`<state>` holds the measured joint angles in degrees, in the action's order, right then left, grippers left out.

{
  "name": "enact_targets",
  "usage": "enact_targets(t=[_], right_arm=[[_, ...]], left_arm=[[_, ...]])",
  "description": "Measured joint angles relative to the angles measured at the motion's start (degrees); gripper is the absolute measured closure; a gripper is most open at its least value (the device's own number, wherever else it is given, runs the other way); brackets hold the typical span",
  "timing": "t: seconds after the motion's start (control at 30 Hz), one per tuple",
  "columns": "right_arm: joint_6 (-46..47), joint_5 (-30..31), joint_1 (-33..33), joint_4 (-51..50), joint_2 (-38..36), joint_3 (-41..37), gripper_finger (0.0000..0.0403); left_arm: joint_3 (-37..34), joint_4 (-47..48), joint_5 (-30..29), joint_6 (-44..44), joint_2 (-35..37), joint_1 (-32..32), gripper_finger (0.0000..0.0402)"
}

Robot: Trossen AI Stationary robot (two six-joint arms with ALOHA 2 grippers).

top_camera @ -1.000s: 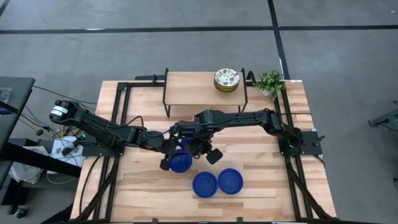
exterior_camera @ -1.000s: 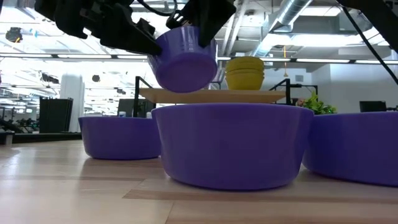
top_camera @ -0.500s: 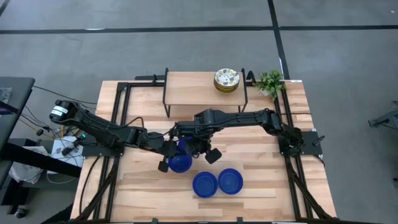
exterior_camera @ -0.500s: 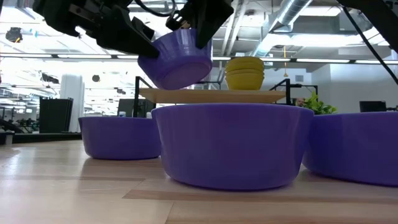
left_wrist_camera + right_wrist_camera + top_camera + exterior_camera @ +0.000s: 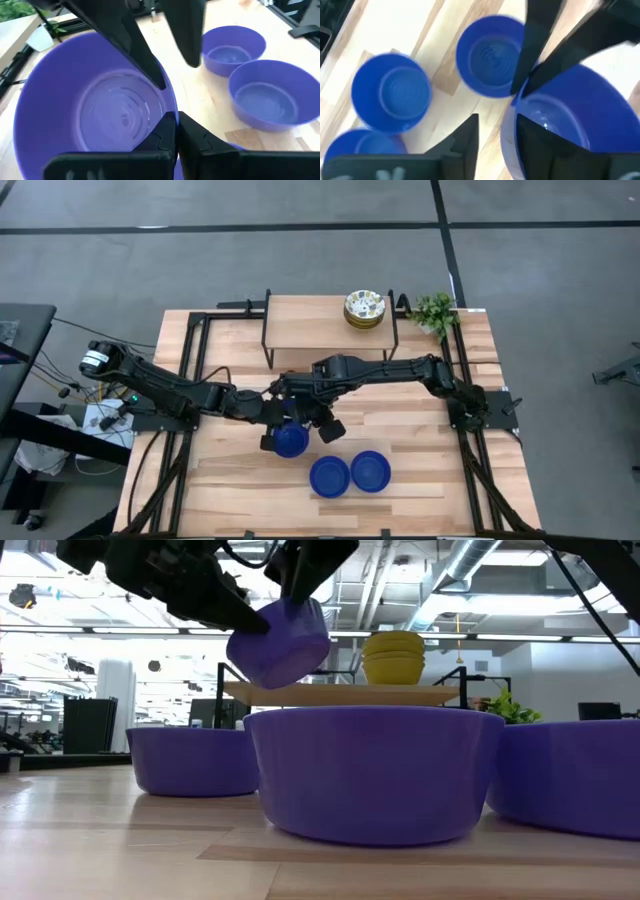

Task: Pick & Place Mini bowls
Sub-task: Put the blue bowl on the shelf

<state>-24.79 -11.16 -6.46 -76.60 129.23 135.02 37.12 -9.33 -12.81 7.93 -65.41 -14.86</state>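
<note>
Left pincer (image 5: 272, 430) clamped; right pincer (image 5: 318, 423) parted.

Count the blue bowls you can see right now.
4 blue bowls. One hangs above the table, pinched at its rim by the left gripper. Two sit side by side. The fourth sits near the lifted one, mostly visible from above.

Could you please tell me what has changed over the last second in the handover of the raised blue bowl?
The left gripper has closed on the rim of the raised glossy cobalt blue bowl, and the right gripper has opened, releasing it. The bowl tilted a little. The three blue bowls on the table and the yellowish floral stack stayed put.
</note>
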Motion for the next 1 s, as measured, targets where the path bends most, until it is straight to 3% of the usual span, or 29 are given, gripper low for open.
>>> enact_targets(t=[0.33,0.6,1.0], right_arm=[[10.35,1.56,-0.14,-0.52,-4.53,-0.18,0.0228],[18.96,2.44,1.74,-3.71,-8.24,-0.1,0.0234],[18.93,2.16,6.22,-10.96,-9.12,-0.2,0.0248]], left_arm=[[-0.33,2.04,-3.19,-1.36,-0.09,0.14,0.0399],[-0.26,3.81,-5.27,-3.29,-0.04,0.07,0.0399],[-0.17,3.85,-5.39,-7.03,0.09,0.01,0.0399]])
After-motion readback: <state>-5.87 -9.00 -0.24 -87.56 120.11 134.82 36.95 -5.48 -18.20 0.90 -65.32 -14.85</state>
